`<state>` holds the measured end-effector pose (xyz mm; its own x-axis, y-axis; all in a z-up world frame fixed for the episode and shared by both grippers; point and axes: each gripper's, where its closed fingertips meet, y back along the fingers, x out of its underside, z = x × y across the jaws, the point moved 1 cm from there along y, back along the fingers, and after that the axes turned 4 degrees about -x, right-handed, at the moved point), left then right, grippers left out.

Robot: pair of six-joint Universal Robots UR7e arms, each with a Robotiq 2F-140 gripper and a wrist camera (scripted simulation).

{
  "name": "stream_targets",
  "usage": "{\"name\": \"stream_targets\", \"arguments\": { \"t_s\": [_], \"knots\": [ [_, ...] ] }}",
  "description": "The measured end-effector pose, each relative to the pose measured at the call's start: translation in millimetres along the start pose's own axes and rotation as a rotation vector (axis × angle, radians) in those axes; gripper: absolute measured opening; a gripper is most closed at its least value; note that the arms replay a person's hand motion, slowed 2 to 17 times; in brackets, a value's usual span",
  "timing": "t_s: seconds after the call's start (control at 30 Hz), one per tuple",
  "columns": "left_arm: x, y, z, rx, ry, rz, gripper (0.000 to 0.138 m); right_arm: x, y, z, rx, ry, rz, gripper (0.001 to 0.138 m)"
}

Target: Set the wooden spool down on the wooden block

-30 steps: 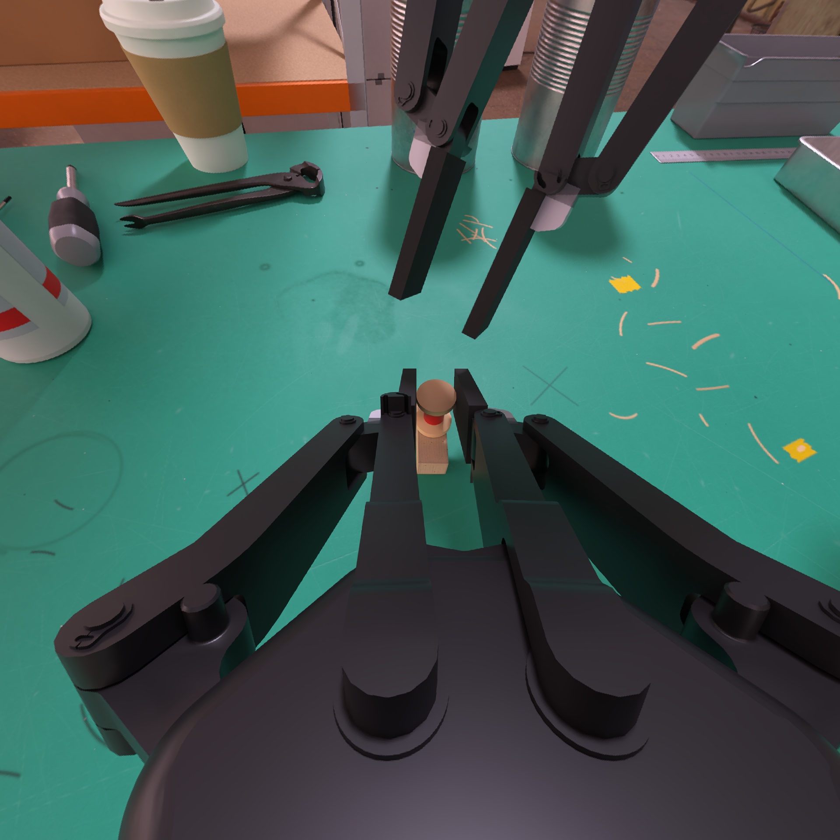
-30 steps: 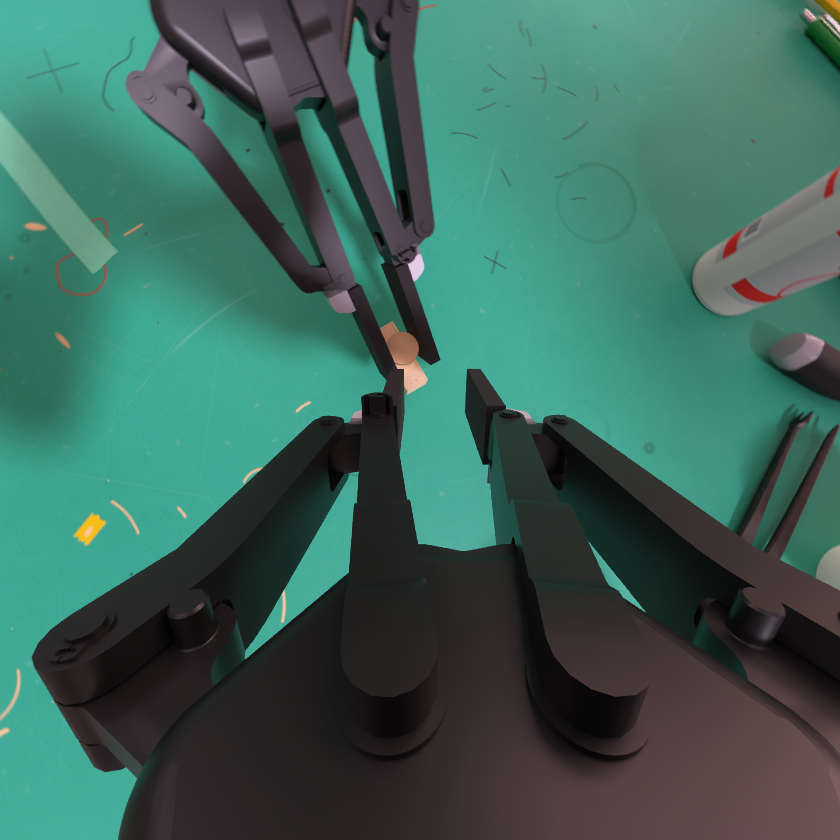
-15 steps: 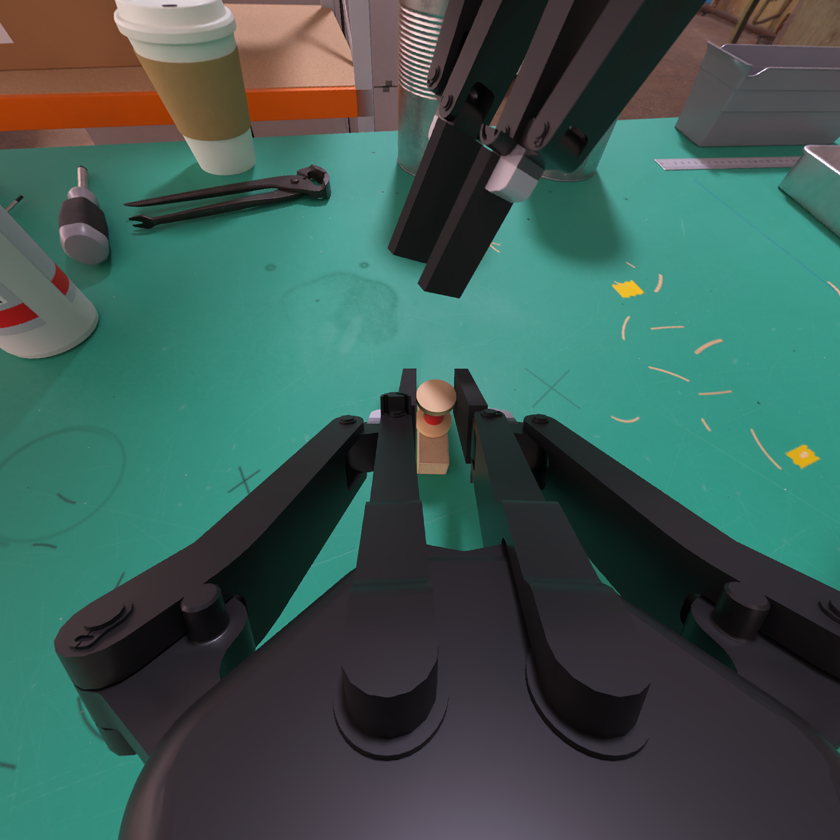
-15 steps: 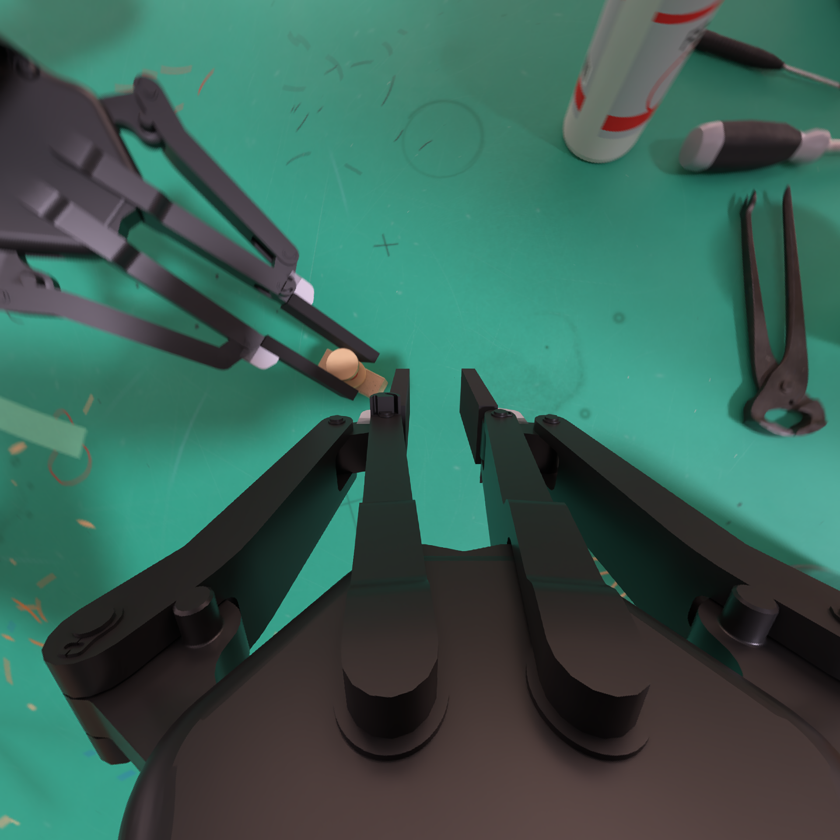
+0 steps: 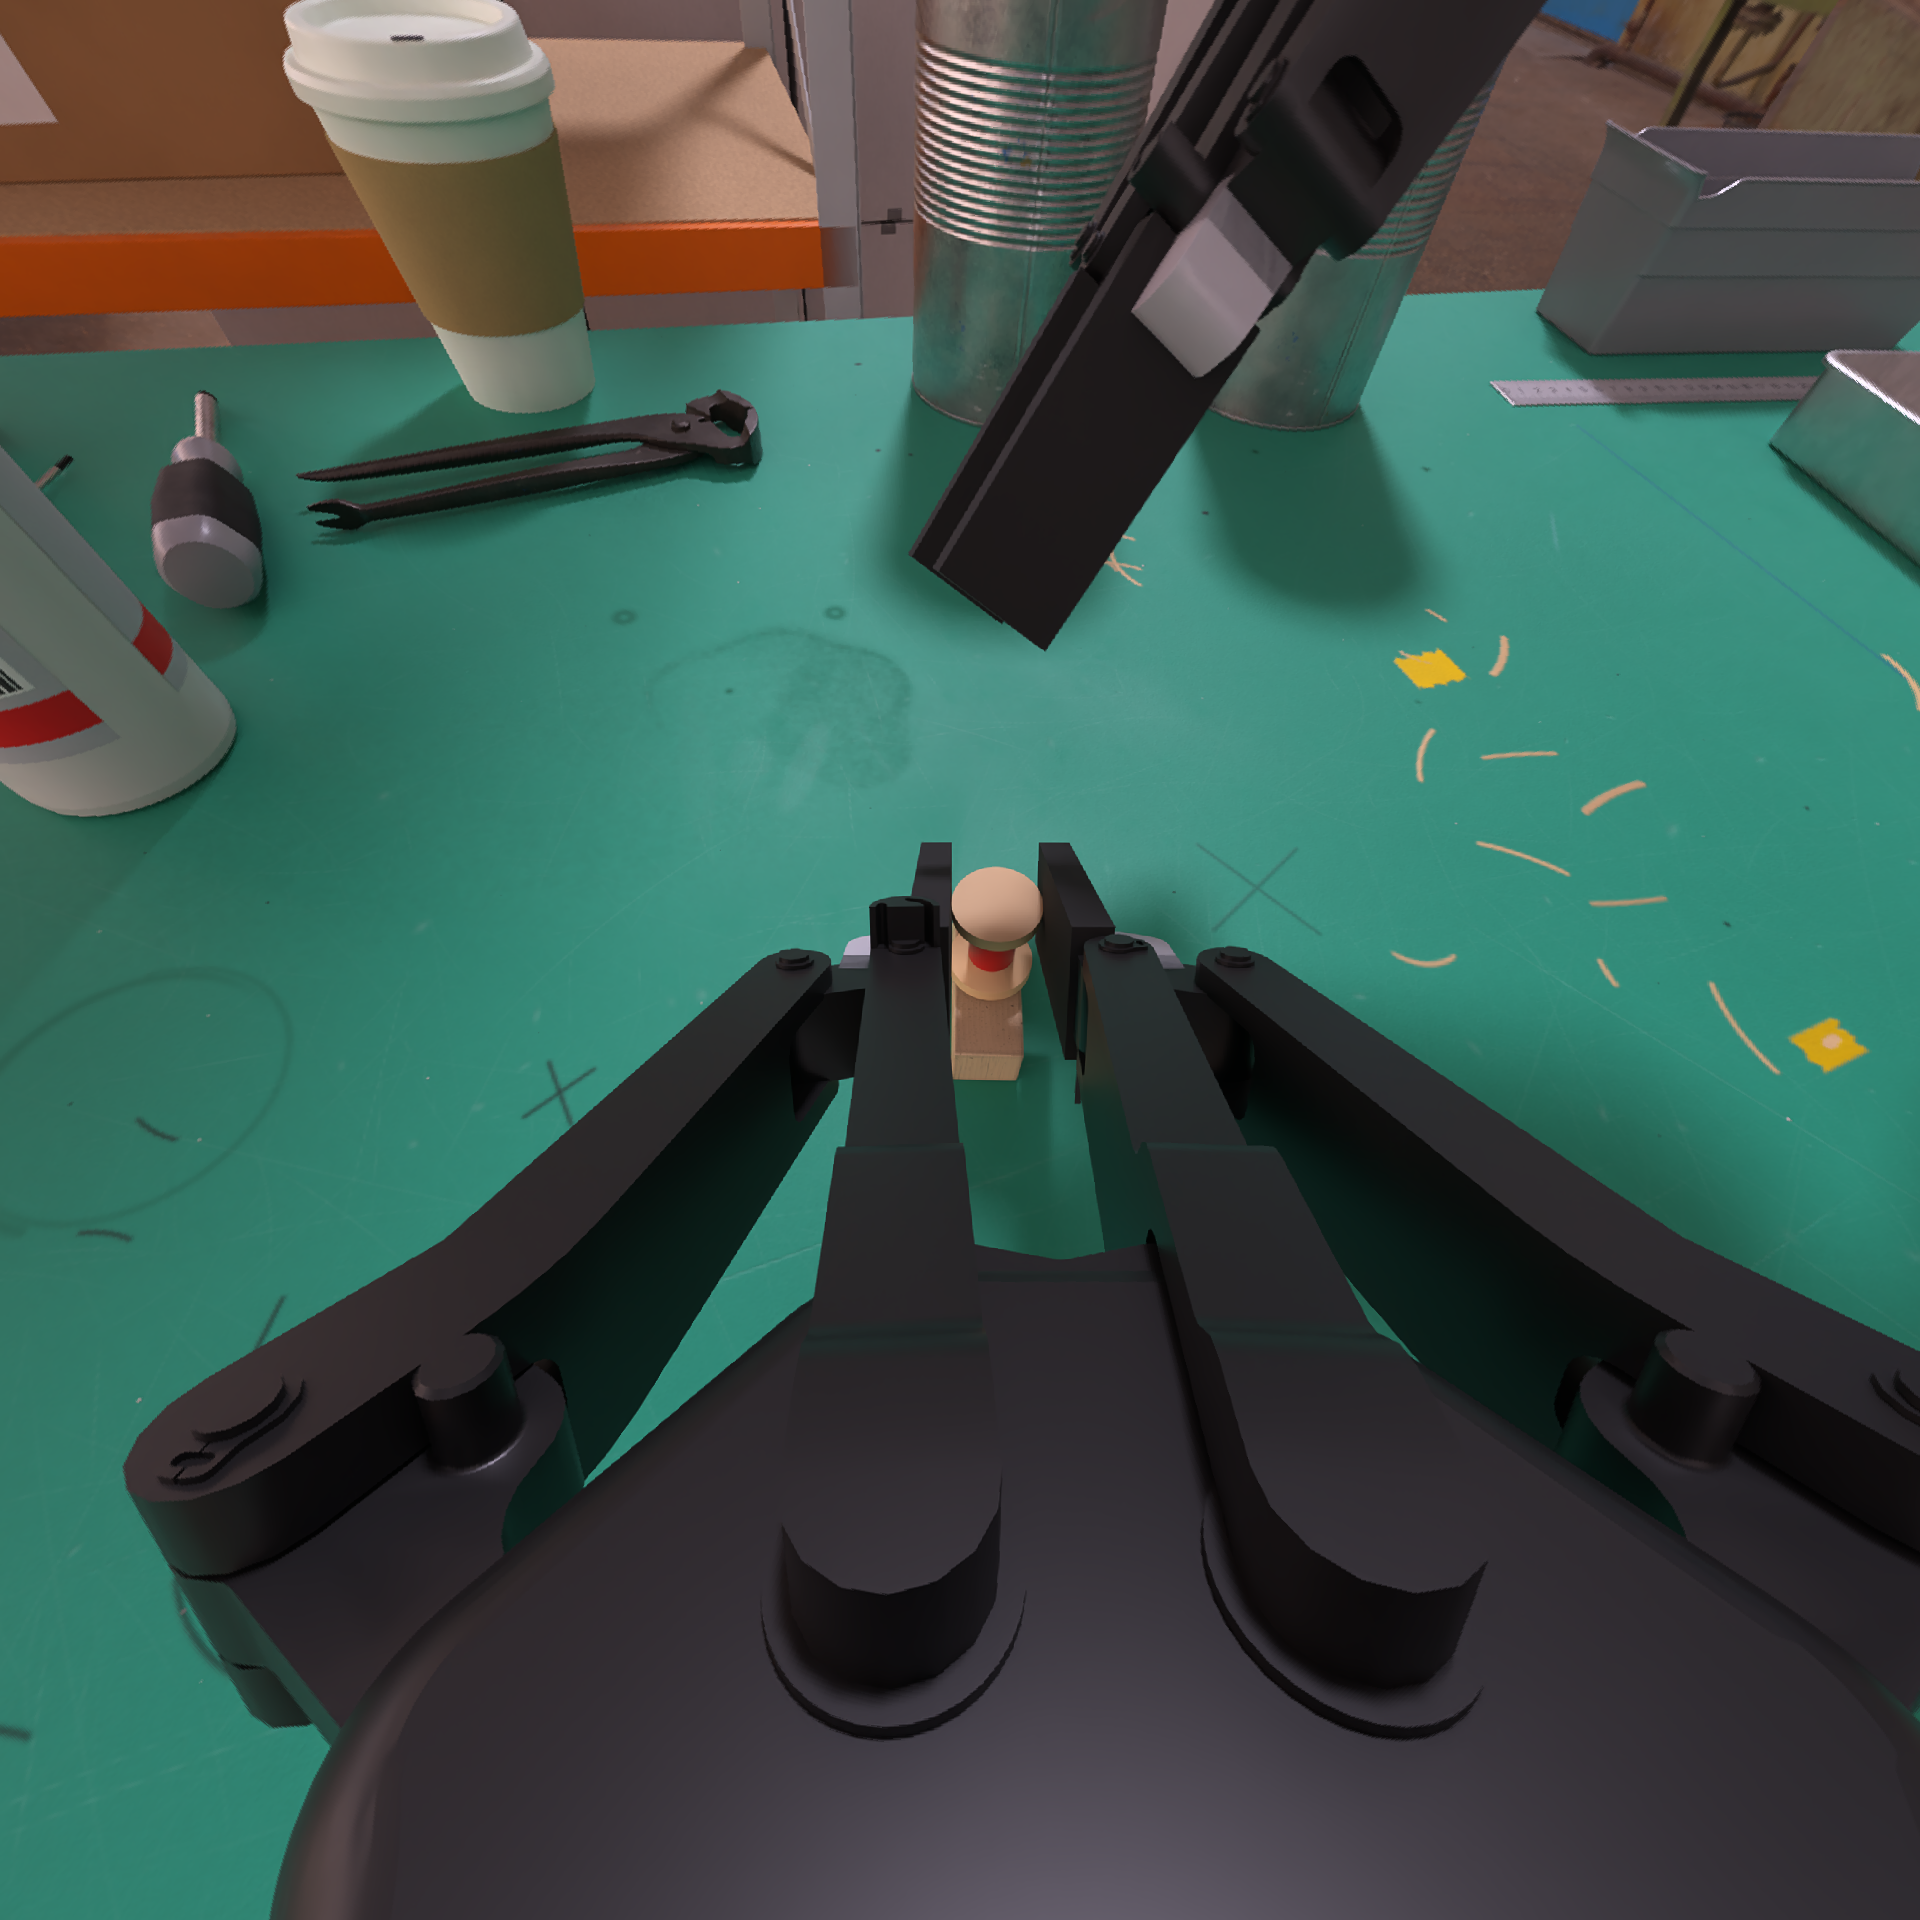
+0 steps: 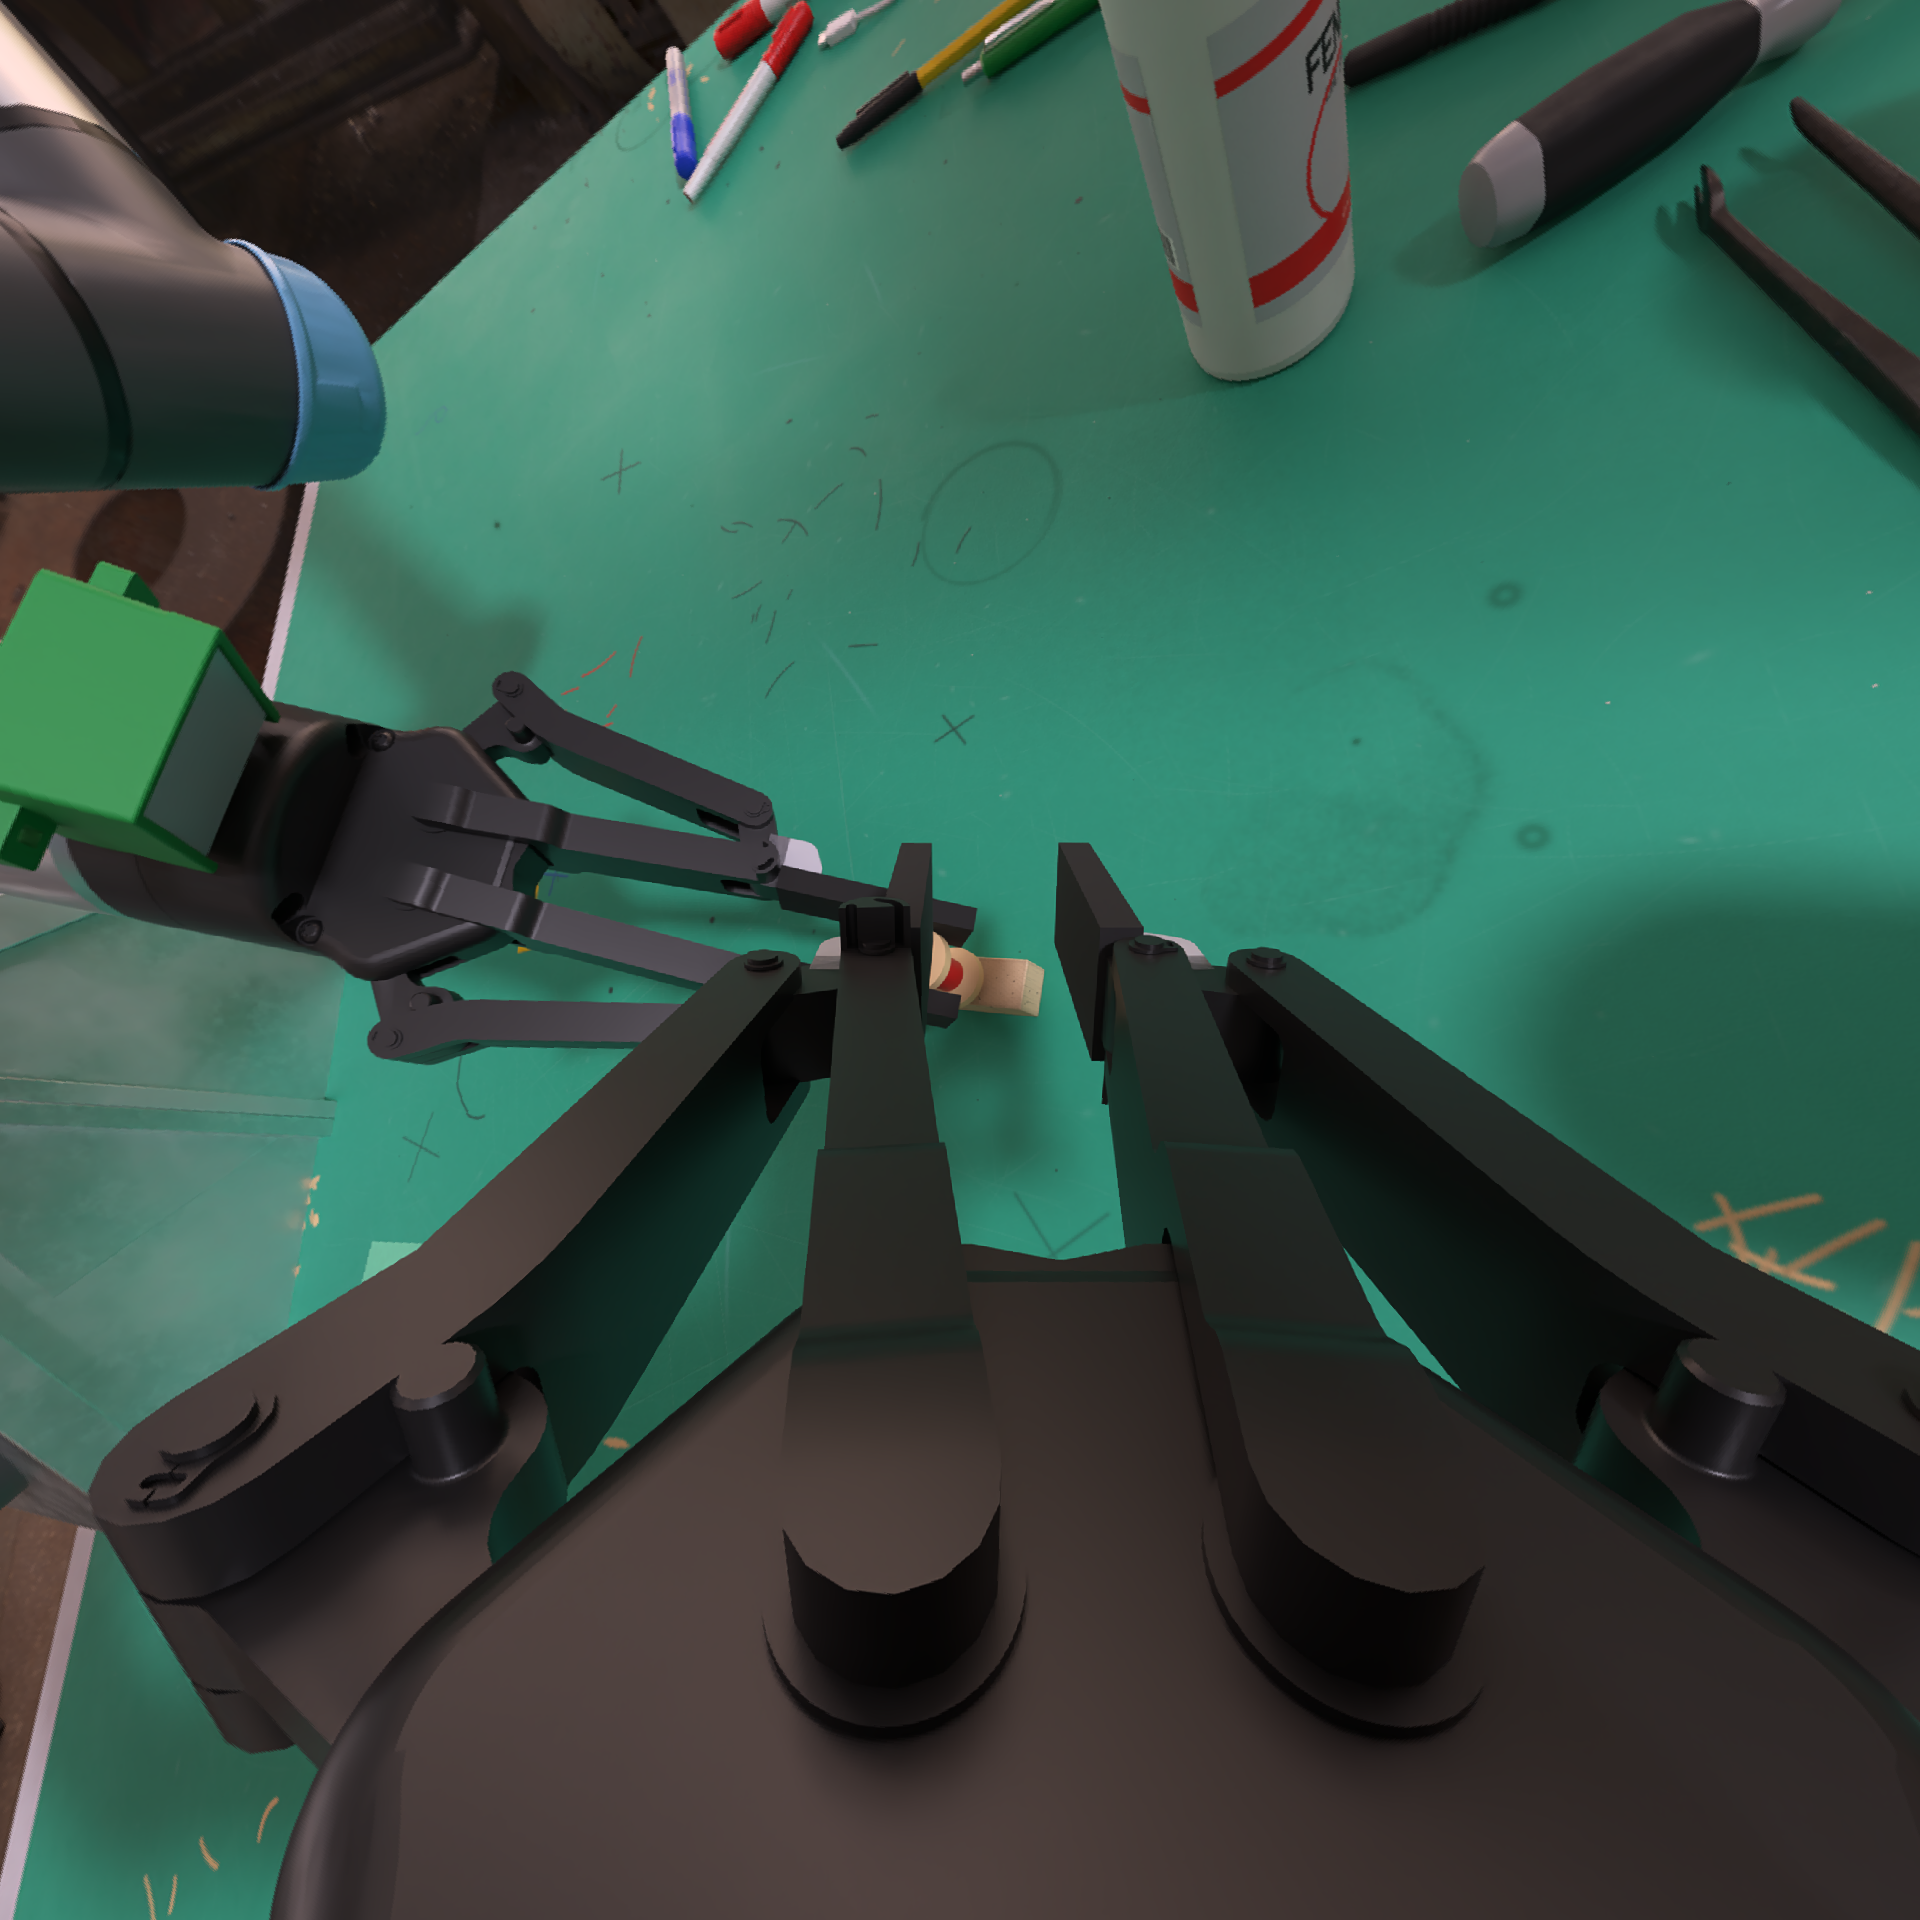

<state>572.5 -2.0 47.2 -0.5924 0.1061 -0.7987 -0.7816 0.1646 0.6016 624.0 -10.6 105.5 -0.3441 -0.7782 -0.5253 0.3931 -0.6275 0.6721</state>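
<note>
Green desk (image 5: 520, 831) was scuffed, with pen marks and wood shavings. Behind it stood a shelf (image 5: 675, 244) with an orange edge and a grey post (image 5: 831, 156). Floor (image 6: 343, 125) past the desk edge was dark.

A: What are the grippers like?
B: The left gripper (image 5: 995, 883) and right gripper (image 6: 992, 904) are matte black, with linked bars and round pivot pins.
A: And behind them?
B: A green box (image 6: 104, 717), and a dark arm tube with a blue ring (image 6: 322, 364).
</note>
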Motion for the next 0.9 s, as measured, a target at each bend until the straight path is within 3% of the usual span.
{"name": "stream_targets", "arguments": {
  "t_s": [0.13, 0.23, 0.47, 0.63, 0.9],
  "knots": [
    [-0.1, 0.4, 0.1, 0.002, 0.003, -0.004, 0.022, 2.9, -0.4, 5.3, -0.005, 0.037, -0.013, 0.034],
    [-0.2, 0.7, 0.1, 0.003, 0.005, -0.006, 0.022, 4.3, -0.6, 9.7, 0.001, 0.113, -0.016, 0.034],
    [-0.3, 1.8, 0.0, 0.001, 0.005, -0.007, 0.022, 9.3, -0.2, 8.4, 0.065, 0.25, 0.005, 0.035],
    [-0.4, 2.2, 0.0, -0.002, 0.006, -0.006, 0.022, 11.2, -0.9, 3.1, 0.104, 0.255, 0.026, 0.039],
    [-0.3, 1.2, 0.0, -0.003, 0.007, 0.001, 0.022, 13.3, -5.0, 3.8, 0.079, 0.23, 0.038, 0.039]
  ]
}}
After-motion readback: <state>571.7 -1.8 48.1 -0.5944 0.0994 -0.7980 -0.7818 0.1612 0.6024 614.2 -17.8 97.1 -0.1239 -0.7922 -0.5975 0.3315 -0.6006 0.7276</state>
